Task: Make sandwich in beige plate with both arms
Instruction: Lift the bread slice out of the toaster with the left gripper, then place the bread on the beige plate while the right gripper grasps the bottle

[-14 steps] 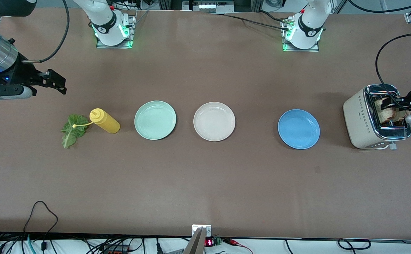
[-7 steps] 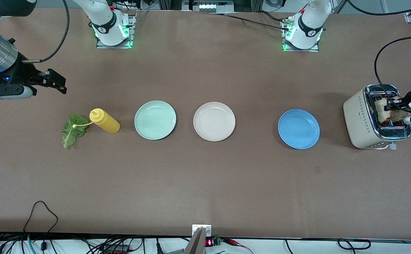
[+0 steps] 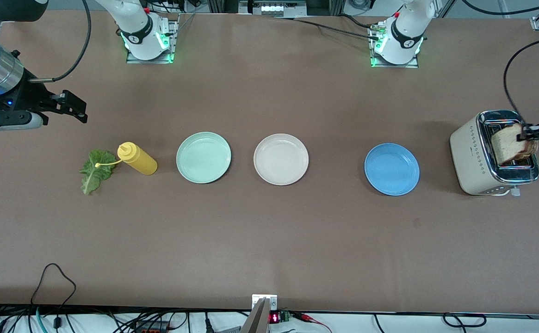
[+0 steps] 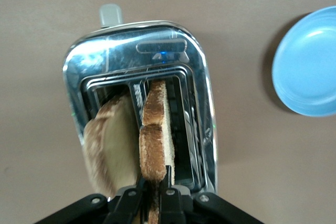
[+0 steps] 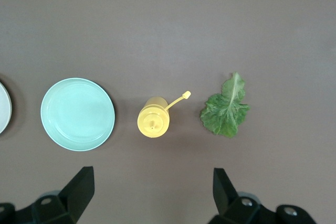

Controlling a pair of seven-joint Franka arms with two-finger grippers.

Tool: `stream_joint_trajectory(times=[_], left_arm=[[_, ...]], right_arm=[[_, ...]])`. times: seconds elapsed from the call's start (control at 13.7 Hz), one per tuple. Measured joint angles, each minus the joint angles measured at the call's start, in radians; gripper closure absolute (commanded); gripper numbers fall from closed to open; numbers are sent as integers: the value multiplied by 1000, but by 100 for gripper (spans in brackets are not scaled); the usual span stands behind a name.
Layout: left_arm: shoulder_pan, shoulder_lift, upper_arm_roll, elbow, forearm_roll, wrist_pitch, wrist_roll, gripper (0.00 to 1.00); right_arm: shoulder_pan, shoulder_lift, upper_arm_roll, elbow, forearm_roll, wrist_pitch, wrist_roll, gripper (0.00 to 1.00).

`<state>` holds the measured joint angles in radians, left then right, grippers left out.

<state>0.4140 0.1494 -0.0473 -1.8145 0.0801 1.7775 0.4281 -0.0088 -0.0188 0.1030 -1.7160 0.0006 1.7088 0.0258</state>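
Note:
The beige plate (image 3: 281, 159) lies empty at the table's middle. My left gripper (image 3: 526, 136) is over the toaster (image 3: 475, 157), shut on a light brown bread slice (image 3: 509, 145) that is partly lifted out of a slot. In the left wrist view the fingers (image 4: 169, 195) pinch the slice's crust edge (image 4: 156, 140), and a second slice (image 4: 113, 145) sits in the other slot. The green lettuce leaf (image 3: 96, 171) lies on the table toward the right arm's end. My right gripper (image 3: 77, 108) hangs open and empty above the table near the leaf (image 5: 226, 109).
A yellow squeeze bottle (image 3: 137, 158) stands beside the lettuce. A mint green plate (image 3: 203, 157) lies between the bottle and the beige plate. A blue plate (image 3: 392, 169) lies between the beige plate and the toaster. The toaster's lever (image 4: 110, 15) sticks out.
My left gripper has risen with the bread slice, which now stands higher out of the toaster slot. The right arm has not moved.

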Motion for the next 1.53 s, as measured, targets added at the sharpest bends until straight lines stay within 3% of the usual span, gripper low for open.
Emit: stream_joint_trajectory(times=[0.22, 0.44, 0.58, 0.88, 1.09, 1.31, 1.53], left_arm=[[-3, -23, -40, 166, 0, -215, 11, 99], [-7, -29, -123, 293, 0, -341, 10, 99], [-9, -28, -188, 315, 0, -361, 10, 99], [-22, -1, -318, 315, -4, -425, 8, 99], [-115, 36, -356, 315, -20, -453, -39, 99], [-194, 82, -361, 315, -201, -452, -171, 99], [-189, 148, -357, 314, -430, -394, -230, 99]], right_arm=[[0, 0, 0, 0, 0, 0, -4, 0], [-1, 0, -2, -1, 3, 0, -85, 0], [-15, 0, -13, -5, 43, 2, -187, 0], [-129, 3, -42, -88, 217, 85, -546, 0], [-212, 18, -47, -161, 331, 148, -818, 0], [-293, 64, -48, -215, 510, 170, -1138, 0], [-376, 156, -49, -241, 676, 170, -1462, 0]])
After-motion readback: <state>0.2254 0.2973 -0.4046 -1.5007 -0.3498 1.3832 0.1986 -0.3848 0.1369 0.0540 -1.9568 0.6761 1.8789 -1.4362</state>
